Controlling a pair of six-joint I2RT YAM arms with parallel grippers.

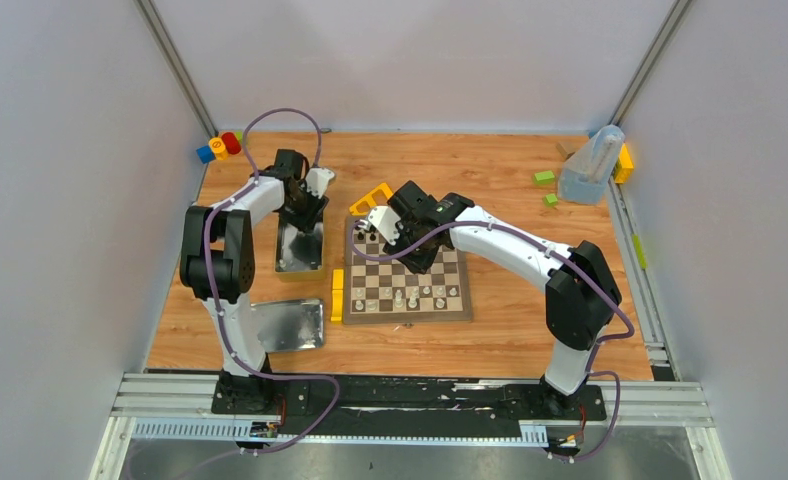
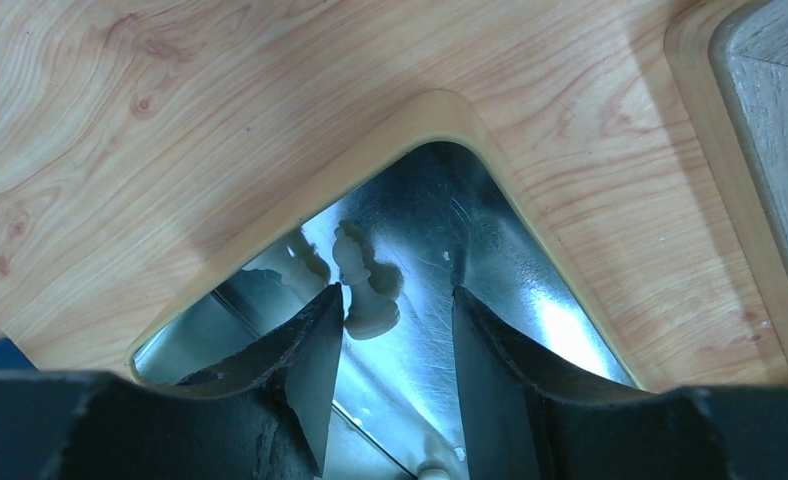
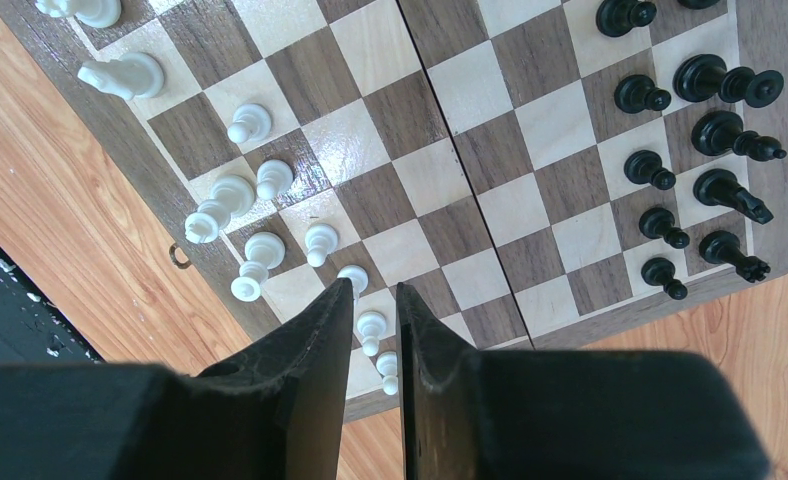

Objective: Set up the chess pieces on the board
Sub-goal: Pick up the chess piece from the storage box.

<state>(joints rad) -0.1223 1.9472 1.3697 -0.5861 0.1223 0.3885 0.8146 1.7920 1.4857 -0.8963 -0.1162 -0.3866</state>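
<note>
The left gripper (image 2: 398, 295) hangs released over a shiny metal tin (image 2: 440, 200). A pale chess piece (image 2: 370, 285) lies on its side on the tin's floor between the black fingers. It sits close against the finger at 9 o'clock and well clear of the one at 3 o'clock.

The right gripper (image 3: 373, 290) hovers over the board (image 3: 470, 150) with its jaws drawn to a narrow slit. A white pawn (image 3: 372, 325) shows through the slit, but whether it is pinched I cannot tell.

On the board, the white pieces (image 3: 240, 195) stand toward 9 o'clock in the right wrist view and the black pieces (image 3: 720, 130) in two rows toward 3 o'clock. All of them are small, glossy turned figurines. The board is checkered in dark brown and cream, with a seam down its middle.

The surface (image 2: 170, 100) is an orange wood-grain laminate. In the top view the tin lies at 9 o'clock from the board and yellow blocks (image 1: 337, 293) line the board's edge on that side. Plain pale walls (image 1: 70, 200) close in the cell.
</note>
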